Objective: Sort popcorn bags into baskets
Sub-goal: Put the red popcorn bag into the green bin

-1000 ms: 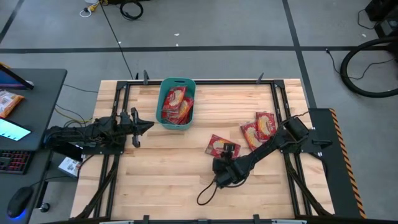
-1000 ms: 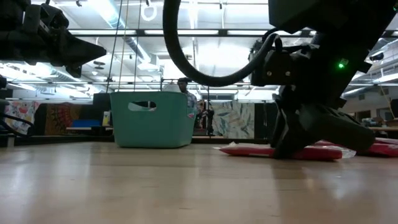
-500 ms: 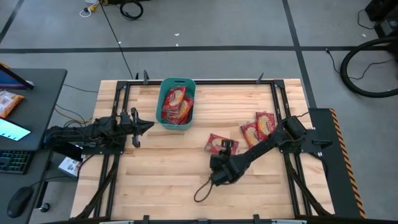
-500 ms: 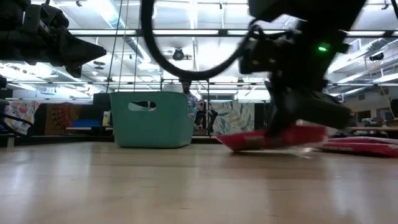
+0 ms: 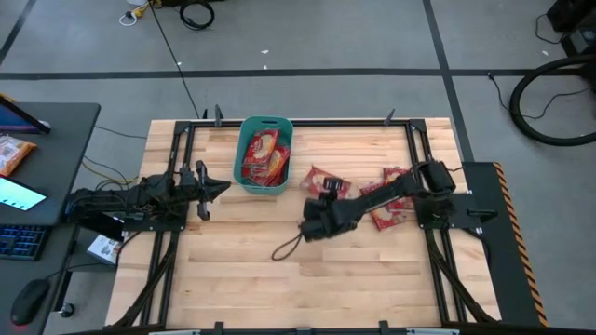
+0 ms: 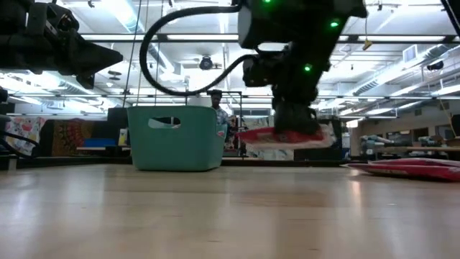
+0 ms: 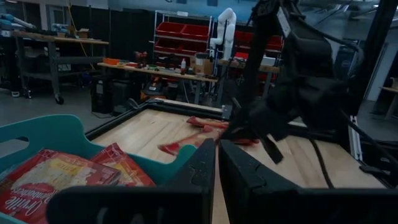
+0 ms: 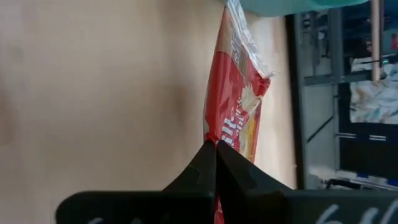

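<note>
The wooden bench fills the middle of the high view, framed by black rails. At its far edge, left of centre, stands the teal basket, already holding several red popcorn bags that lie flat and overlapping inside it.

The right arm reaches from the right side across the bench toward the basket. Its jaws are pinched tight on the edge of one popcorn bag, which hangs clear of the bench, as the low view shows, just to the right of the basket and about level with the middle of its wall. In the right wrist view the two dark fingers meet on the red packet with no gap between them, and the basket's teal wall shows just past the bag's far end.

The left arm lies along the left edge of the bench, its jaws just beside the basket's left wall, nearly closed and holding nothing.

Two more popcorn bags rest on the right part of the bench, partly under the right arm.
</note>
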Available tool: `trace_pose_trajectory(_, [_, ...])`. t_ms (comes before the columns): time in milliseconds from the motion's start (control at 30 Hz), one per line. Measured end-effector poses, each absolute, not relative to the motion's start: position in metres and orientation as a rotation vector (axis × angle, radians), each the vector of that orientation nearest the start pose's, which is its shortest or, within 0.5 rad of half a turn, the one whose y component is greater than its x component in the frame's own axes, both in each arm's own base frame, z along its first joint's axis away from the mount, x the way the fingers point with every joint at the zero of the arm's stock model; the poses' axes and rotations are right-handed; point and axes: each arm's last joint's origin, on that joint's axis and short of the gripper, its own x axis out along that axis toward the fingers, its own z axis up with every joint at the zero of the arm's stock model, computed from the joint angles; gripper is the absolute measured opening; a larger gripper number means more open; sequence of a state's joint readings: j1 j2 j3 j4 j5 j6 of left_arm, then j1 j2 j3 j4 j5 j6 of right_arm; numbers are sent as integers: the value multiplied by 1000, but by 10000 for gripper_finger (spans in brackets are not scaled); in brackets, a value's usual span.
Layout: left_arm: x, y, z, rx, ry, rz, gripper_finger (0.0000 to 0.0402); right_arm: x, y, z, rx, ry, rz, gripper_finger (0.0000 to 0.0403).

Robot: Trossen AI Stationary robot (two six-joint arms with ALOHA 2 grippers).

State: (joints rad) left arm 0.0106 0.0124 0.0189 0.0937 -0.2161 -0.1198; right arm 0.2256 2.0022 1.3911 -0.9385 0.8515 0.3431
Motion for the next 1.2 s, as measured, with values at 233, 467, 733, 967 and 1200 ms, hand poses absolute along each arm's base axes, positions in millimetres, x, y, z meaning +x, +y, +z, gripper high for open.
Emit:
trace_pose_trajectory(233, [96,7,178,-128,-112,221,25,376,27,191,-764,1175,-690,4])
trace_pose_trajectory(467, [96,7,178,-127,-112,221,25,396,2,212,-1084,1176,-439,5])
trace_pose_trajectory(733, [96,7,178,-126,-109,221,25,423,-11,233,-1502,1009,-228,6])
trace_pose_trajectory(967, [96,7,178,-126,-110,221,25,429,-28,237,-1588,909,-110,11])
trace_pose_trajectory(1200, [96,7,178,-126,-111,221,25,428,-52,236,-1591,898,-57,52])
